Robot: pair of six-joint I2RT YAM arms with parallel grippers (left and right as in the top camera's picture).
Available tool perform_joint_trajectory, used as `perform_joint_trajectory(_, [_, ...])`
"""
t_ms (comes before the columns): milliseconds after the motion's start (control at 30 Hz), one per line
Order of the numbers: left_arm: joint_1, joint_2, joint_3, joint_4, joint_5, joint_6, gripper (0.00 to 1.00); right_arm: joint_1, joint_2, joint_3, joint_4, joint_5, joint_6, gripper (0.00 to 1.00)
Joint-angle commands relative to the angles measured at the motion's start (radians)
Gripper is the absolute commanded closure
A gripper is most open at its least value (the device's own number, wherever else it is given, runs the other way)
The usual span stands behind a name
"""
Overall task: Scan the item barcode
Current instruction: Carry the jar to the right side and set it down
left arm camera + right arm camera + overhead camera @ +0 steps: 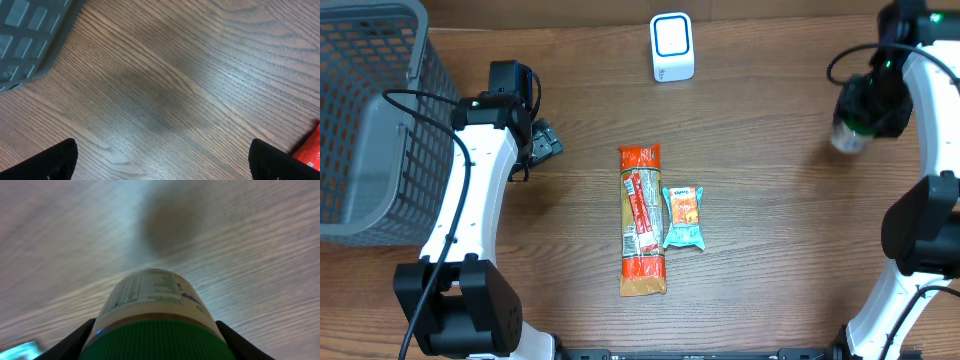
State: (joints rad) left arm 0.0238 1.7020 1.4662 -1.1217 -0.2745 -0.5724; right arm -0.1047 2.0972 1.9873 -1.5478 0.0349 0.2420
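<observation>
Overhead | left fingers (50,162) apart | right fingers (70,342) clamp bottle (848,138) | basket (380,120), scanner (672,47), snacks (642,220) around

Obstacles: grey basket (365,110) far left; white scanner (672,47) rear centre; long packet (642,220) and small packet (683,217) mid-table, apparently touching. Open tabletop (780,230) right of them.

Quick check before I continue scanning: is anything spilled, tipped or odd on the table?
Nothing stands out. The right gripper holds the bottle; the long packet and small packet lie flat side by side; the scanner sits at the back, intact.
</observation>
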Motion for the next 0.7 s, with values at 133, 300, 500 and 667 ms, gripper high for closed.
perform_joint_trajectory(133, [-0.005,-0.019,0.015,0.0,-0.013,0.011,0.0,0.002,-0.013,-0.244,0.113,0.054,0.001,0.85])
perform_joint_trajectory(300, [-0.005,-0.019,0.015,0.0,-0.013,0.012,0.0,0.002,-0.013,-0.349,0.183,0.055,0.0,0.85])
perform_joint_trajectory(500, [-0.005,-0.019,0.015,0.0,-0.013,0.011,0.0,0.002,-0.013,-0.43,0.241,0.081,0.0,0.84])
perform_joint_trajectory(667, [-0.005,-0.019,0.015,0.0,-0.013,0.011,0.0,0.002,-0.013,-0.439,0.269,0.085,-0.004,0.65])
